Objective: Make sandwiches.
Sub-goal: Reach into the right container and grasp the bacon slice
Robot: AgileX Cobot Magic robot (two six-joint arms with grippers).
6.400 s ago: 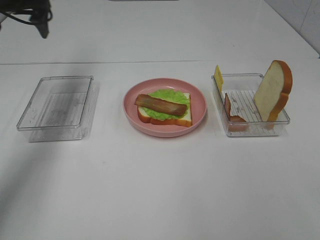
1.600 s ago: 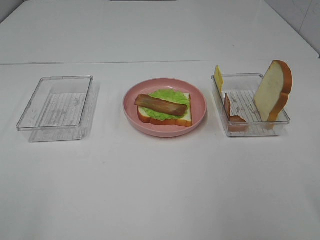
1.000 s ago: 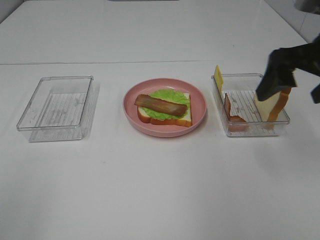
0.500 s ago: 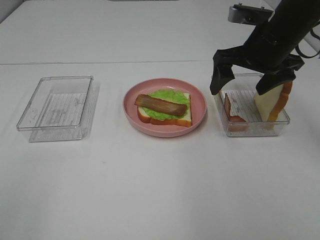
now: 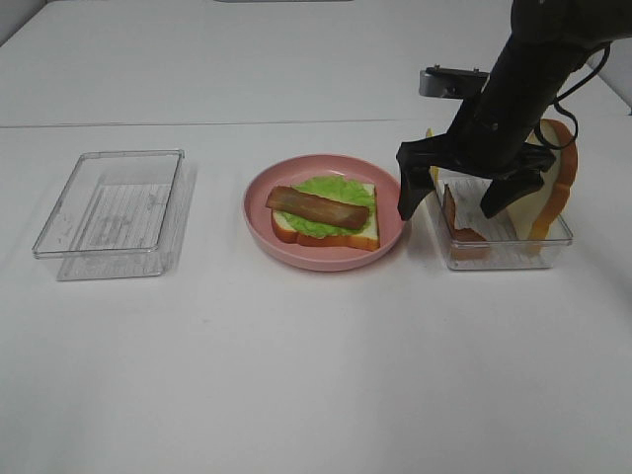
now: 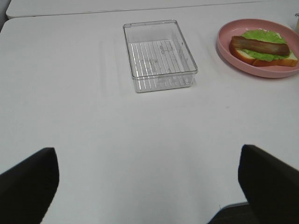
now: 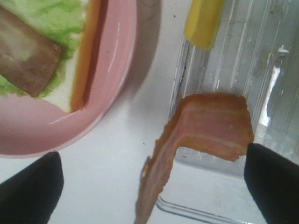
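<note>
Although the sandwich (image 5: 324, 215) on the pink plate (image 5: 326, 263) already has bottom bread (image 5: 331, 238), lettuce (image 5: 338, 188) and one bacon strip (image 5: 318, 207), whose long axis runs side to side in the high view, it looks about half built. A spare bacon piece (image 5: 456, 225), cheese slice (image 7: 203, 23) and top bread slice (image 5: 553, 183) sit in the clear bin (image 5: 509, 259) just beside the plate. The right gripper (image 5: 447, 211) hangs there, spread wide astride that bacon and gripping nothing; the left gripper (image 6: 149, 186) is spread too.

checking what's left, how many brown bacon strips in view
2. One brown bacon strip lies on green lettuce on the round pink plate; the other leans in the right clear plastic box; more may be hidden there.
</note>
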